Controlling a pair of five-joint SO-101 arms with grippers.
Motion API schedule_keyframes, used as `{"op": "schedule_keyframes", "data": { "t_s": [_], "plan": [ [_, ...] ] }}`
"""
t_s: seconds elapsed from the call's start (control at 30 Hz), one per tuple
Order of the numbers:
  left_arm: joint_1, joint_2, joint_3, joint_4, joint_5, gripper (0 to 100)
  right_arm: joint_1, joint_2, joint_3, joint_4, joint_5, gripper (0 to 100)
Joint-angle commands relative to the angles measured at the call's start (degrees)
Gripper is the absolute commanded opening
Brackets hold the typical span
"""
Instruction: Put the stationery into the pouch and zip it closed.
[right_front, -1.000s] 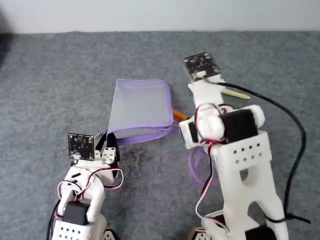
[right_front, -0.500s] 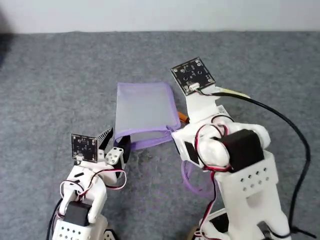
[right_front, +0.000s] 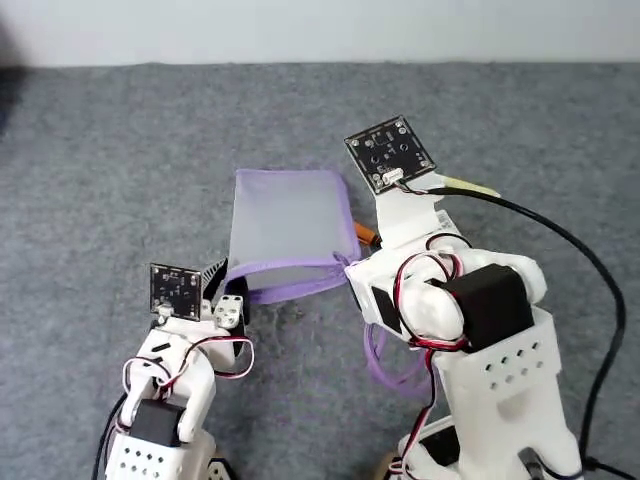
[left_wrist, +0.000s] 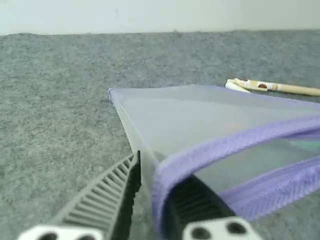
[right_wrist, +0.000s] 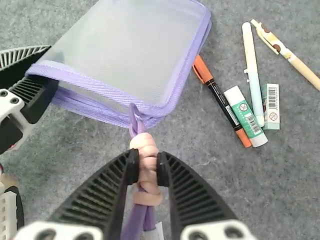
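Note:
The purple-edged translucent pouch (right_front: 288, 225) lies mid-table with its mouth facing the arms. My left gripper (left_wrist: 152, 175) is shut on the pouch's rim (left_wrist: 200, 157) at its near corner, one finger inside the mouth and one outside. My right gripper (right_wrist: 145, 157) is shut on the zipper pull (right_wrist: 144, 152), a pink bead on a purple cord at the other corner. Beside the pouch (right_wrist: 135, 50) lie an orange marker (right_wrist: 220, 107), a glue stick (right_wrist: 245, 115), a pale pen (right_wrist: 251, 70), an eraser (right_wrist: 272, 105) and a cream pen (right_wrist: 287, 50).
Grey carpet-like table cover (right_front: 120, 150) runs back to a white wall. The right arm (right_front: 450, 310) stands over most of the stationery in the high view, where the marker's end (right_front: 366, 235) and the cream pen (right_front: 470, 186) peek out. A purple cord loop (right_front: 385, 360) trails beneath that arm.
The right arm has swung left and closer to the pouch's corner, and the pouch has shifted a little. The left gripper has edged to the right with the pouch rim.

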Motion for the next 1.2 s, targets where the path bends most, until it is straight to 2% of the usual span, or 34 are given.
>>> {"op": "schedule_keyframes", "data": {
  "t_s": [0.0, 0.23, 0.37, 0.43, 0.5, 0.67, 0.9, 1.03, 1.17],
  "plan": [
    [0.3, 0.9, -1.6, -0.6, -1.6, 1, -0.2, -1.6, -0.5, 1.9, 0.4, 0.8],
    [1.1, 0.9, -16.3, 19.1, -1.4, 1, -0.3, -1.6, -3.3, 1.2, -1.5, 0.8],
    [-1.2, 0.9, -24.2, 29.2, -1.8, 1, -2.5, -1.6, -7.2, -0.4, -3.0, 0.8],
    [-3.9, 0.9, -27.2, 30.2, -2.5, 1, -4.2, -1.6, -7.9, -0.4, -3.3, 0.8],
    [-5.6, 0.9, -29.8, 30.6, -6.2, 1, -6.0, -1.6, -8.0, -1.3, -5.0, 0.8],
    [-6.6, 1.0, -39.5, 36.2, -12.2, 1, -6.7, -1.6, -8.0, -5.5, -6.7, 0.8],
    [-6.7, 1.8, -46.7, 48.4, -13.3, 1, -6.7, -1.7, -10.6, -6.5, -8.6, 0.8],
    [-6.7, 11.5, -53.8, 55.3, -11.0, 1, -6.4, -2.6, -12.5, -4.8, -10.1, 0.8],
    [-6.2, 28.5, -67.9, 60.9, -6.0, 1, -5.0, -4.4, -12.5, -1.7, -10.2, 0.8]
  ]
}}
